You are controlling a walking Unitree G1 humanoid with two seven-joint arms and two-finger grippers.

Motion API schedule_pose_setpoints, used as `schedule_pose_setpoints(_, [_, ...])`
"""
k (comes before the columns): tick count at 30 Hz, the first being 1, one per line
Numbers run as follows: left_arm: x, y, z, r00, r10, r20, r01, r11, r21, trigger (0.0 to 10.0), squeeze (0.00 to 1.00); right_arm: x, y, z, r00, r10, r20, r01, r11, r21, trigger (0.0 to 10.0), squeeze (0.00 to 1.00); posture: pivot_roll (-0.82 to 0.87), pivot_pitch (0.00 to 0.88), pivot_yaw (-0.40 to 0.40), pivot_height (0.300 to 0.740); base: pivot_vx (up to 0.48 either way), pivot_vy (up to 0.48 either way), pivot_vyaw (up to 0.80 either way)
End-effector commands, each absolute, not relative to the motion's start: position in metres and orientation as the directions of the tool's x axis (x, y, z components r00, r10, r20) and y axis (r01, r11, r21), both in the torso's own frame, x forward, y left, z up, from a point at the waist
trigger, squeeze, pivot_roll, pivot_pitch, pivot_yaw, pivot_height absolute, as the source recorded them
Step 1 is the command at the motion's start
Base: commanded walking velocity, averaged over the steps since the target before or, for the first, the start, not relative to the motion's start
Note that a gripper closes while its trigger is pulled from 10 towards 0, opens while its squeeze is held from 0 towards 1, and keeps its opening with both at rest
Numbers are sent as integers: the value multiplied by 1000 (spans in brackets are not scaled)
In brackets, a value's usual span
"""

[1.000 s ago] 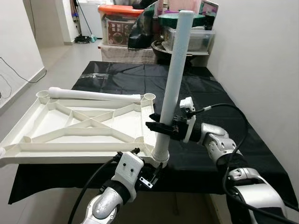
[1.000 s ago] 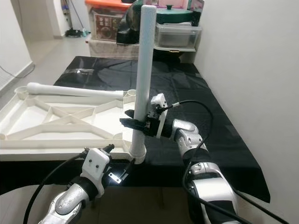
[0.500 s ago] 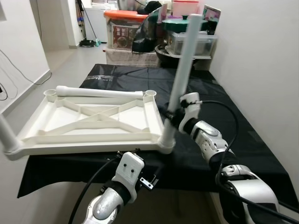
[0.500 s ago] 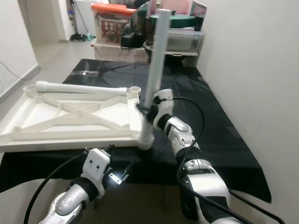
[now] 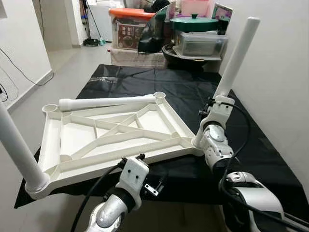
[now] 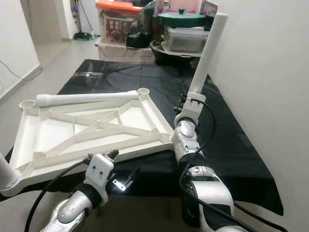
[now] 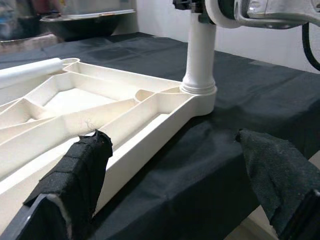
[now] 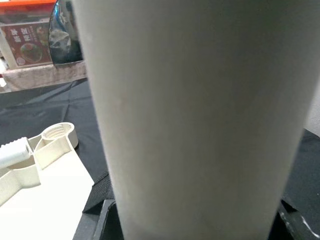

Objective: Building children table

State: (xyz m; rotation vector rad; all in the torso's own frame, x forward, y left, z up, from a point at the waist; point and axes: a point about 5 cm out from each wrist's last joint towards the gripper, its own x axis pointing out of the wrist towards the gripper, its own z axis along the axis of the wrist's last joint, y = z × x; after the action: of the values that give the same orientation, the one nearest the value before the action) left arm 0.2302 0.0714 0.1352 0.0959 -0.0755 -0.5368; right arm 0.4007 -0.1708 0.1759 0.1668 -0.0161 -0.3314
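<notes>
Upside-down tabletop (image 5: 111,137) centre frame on black counter (image 5: 251,145); two legs fitted, right tool (image 5: 216,104) clamped on right leg (image 5: 235,57). Left tool (image 7: 175,185) open, empty. Loose leg (image 5: 106,101) and two sockets remain.

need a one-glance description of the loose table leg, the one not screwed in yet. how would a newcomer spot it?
Start at the black-covered table and find the white upside-down tabletop frame lying on it. Along the frame's far edge, a white tube, the loose leg, lies flat between two open corner sockets. Unlike the near-corner leg held by the right gripper, it lies on its side, not upright in a socket.
</notes>
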Motion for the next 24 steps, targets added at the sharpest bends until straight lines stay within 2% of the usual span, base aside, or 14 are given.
schedule_pose_setpoints(1, [230,71,134,859,-510,42,503,857,111,10000,0,396,-170,158,938,-336,-83,346,916,201,10000,0,85,0,-84,740,0,0,0])
schedule_pose_setpoints(2, [230,72,133,859,-510,41,503,857,110,10000,0,398,-166,162,951,-304,-49,307,928,210,10000,1000,83,0,-82,740,0,0,0])
schedule_pose_setpoints(7, [230,72,133,860,-509,40,503,857,109,10000,0,400,-162,173,969,-247,18,237,946,219,10000,1000,84,0,-82,740,0,0,0])
schedule_pose_setpoints(8, [230,72,133,860,-509,40,503,858,109,10000,0,402,-161,178,977,-209,42,193,951,242,10000,0,84,0,-82,740,0,0,0])
schedule_pose_setpoints(9, [230,72,133,860,-509,40,503,858,109,10000,0,402,-161,178,977,-209,42,193,951,242,10000,0,84,0,-82,740,0,0,0])
schedule_pose_setpoints(10, [230,72,133,860,-509,40,502,858,109,10000,0,404,-159,186,993,-76,90,47,956,288,10000,0,87,0,-84,740,0,0,0])
schedule_pose_setpoints(12, [230,72,133,860,-509,40,502,858,109,10000,0,404,-159,186,993,-76,90,47,956,288,10000,0,87,0,-84,740,0,0,0])
schedule_pose_setpoints(15, [230,72,133,860,-509,41,502,857,111,10000,0,405,-155,194,958,250,139,-280,919,277,10000,0,87,0,-79,740,0,0,0])
schedule_pose_setpoints(16, [230,72,133,860,-509,41,502,857,111,10000,0,405,-155,194,958,250,139,-280,919,277,10000,0,87,0,-79,740,0,0,0])
schedule_pose_setpoints(17, [230,72,133,859,-510,41,503,857,112,10000,0,402,-154,193,918,370,144,-395,886,244,10000,0,87,0,-79,740,0,0,0])
schedule_pose_setpoints(19, [230,72,133,859,-510,41,503,857,112,10000,0,397,-152,192,839,525,139,-544,813,209,10000,0,85,0,-79,740,0,0,0])
schedule_pose_setpoints(20, [230,72,134,859,-511,41,504,856,112,10000,0,392,-151,191,774,619,135,-633,752,185,10000,0,87,0,-81,740,0,0,0])
schedule_pose_setpoints(21, [230,72,134,859,-511,41,504,856,112,10000,0,392,-151,191,774,619,135,-633,752,185,10000,0,87,0,-81,740,0,0,0])
schedule_pose_setpoints(24, [231,72,134,858,-511,42,504,856,113,10000,0,380,-146,188,598,792,122,-801,586,125,10000,0,87,0,-82,740,0,0,0])
